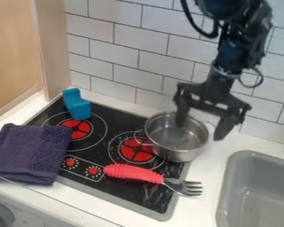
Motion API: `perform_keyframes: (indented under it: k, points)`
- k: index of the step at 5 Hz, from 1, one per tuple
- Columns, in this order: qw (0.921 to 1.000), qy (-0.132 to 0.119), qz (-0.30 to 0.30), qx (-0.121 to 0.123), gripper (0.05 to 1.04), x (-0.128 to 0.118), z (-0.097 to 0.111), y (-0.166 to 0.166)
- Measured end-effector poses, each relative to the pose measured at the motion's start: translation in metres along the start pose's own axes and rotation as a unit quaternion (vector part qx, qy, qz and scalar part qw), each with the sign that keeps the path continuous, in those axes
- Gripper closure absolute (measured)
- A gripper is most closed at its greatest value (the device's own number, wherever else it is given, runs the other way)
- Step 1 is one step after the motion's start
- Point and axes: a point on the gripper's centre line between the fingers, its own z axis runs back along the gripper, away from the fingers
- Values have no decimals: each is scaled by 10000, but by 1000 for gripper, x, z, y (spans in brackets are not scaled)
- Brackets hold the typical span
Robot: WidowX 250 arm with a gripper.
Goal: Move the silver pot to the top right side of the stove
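Clock directions are taken from the centre of the stove (124, 190), with 12 at the far side of the view. Nearest, at 8 o'clock, a grey knob (1, 216) sits on the counter's front. The grey sink (227, 195) is set in at 4 o'clock. A fork (135, 173) with a red, ribbed handle lies at 5 o'clock, its tines toward 4 and reaching past the stove's right edge. A folded purple towel (30, 153) lies at 9 o'clock. The silver pot (179, 153) stands upright at 2 o'clock, at the stove's right edge beside the right red burner (136, 150). Above it hangs the black gripper (199, 131), jaws apart, one over the pot's opening and the other to its right; contact cannot be determined. The left red burner (76, 129) and a blue block-like object (77, 107) occupy 10 and 11 o'clock. Farthest stands the white tiled wall (126, 55).
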Motion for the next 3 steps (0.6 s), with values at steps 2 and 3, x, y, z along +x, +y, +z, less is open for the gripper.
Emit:
perform_keyframes:
  k: [2,3]
  points:
    - [9991,-411,105,32,85,-5,40,16]
    - [9991,-410,133,42,85,-6,40,16]
